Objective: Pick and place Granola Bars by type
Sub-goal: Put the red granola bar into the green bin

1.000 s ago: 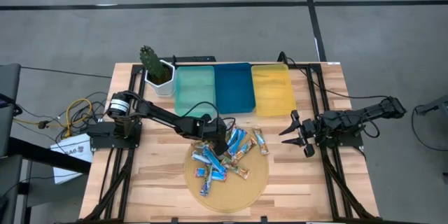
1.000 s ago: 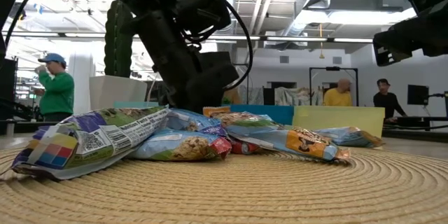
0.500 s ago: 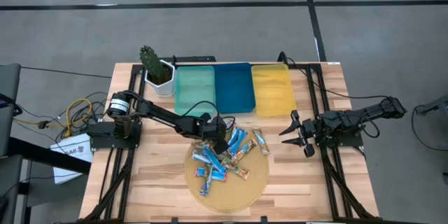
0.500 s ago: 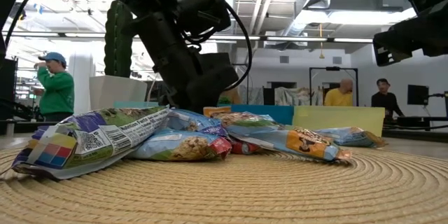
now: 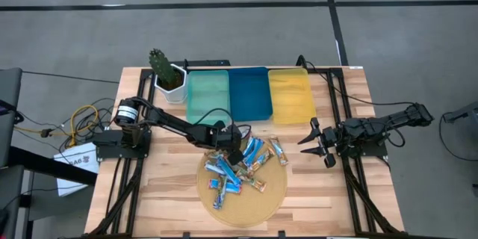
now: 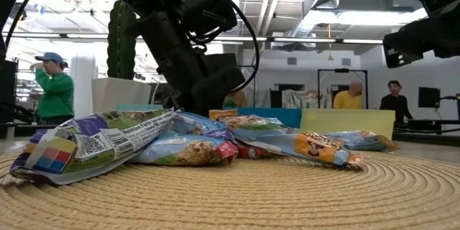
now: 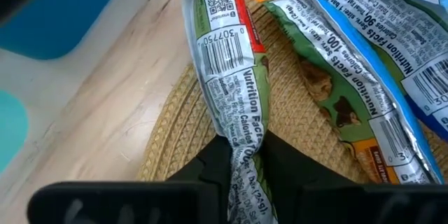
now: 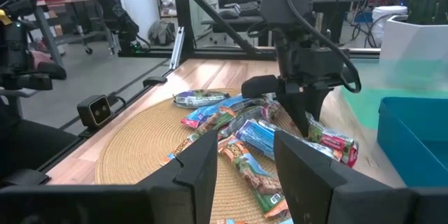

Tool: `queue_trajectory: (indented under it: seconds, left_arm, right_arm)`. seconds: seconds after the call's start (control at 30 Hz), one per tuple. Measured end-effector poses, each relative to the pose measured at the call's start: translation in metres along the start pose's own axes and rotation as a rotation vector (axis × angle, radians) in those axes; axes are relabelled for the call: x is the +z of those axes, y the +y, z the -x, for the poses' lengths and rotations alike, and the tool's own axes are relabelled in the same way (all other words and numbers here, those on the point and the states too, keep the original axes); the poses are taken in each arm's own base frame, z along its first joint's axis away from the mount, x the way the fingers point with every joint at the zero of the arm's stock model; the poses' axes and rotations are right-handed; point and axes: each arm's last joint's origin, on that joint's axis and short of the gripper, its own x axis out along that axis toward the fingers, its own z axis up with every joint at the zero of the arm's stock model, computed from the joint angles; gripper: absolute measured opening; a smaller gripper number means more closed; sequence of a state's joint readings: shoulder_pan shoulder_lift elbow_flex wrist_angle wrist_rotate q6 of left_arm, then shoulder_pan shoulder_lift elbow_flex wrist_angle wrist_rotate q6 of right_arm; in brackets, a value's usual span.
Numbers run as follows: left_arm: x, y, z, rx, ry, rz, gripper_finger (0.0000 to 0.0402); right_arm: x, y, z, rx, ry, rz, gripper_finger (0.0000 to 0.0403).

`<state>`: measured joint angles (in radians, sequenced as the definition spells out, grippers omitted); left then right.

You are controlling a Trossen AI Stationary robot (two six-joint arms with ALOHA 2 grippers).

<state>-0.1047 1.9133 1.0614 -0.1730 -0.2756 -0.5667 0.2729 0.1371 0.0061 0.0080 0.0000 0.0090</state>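
Note:
A pile of foil-wrapped Granola Bars [image 5: 240, 168], mostly blue-white with some orange and green, lies on a round woven mat [image 5: 250, 198]. My left gripper [image 5: 233, 151] stands at the far side of the pile, shut on a green and red bar with a barcode [image 7: 227, 77]. In the right wrist view this gripper [image 8: 308, 112] comes down onto the pile. My right gripper [image 5: 315, 143] hovers open over bare wood, right of the mat. My left gripper pinches the green and red bar between its two fingers [image 7: 294, 171], at the bar's end nearest the wrist [image 7: 241, 150]. The wrapper is squeezed narrow there. The fingers come from above, slanting down. The rest of the bar lies over the mat's rim [image 7: 175, 133] toward the wood.
Three trays stand side by side at the table's far edge: teal [image 5: 207, 93], blue [image 5: 249, 92], yellow [image 5: 291, 95]. A potted cactus [image 5: 166, 75] stands left of the teal tray. People show in the room beyond the table.

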Motion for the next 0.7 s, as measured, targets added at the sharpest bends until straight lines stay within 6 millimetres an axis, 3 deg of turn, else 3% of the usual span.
queue_trajectory:
  seconds: [0.3, 0.7]
  left_arm:
    - [0.009, -0.010, 0.011, -0.009, -0.055, -0.030, 0.0051]
    - [0.022, -0.016, 0.044, -0.006, -0.188, -0.027, 0.0052]
  right_arm:
    - [0.000, 0.000, 0.000, 0.000, 0.000, 0.000, 0.0133]
    - [0.000, 0.000, 0.000, 0.000, 0.000, 0.000, 0.0133]
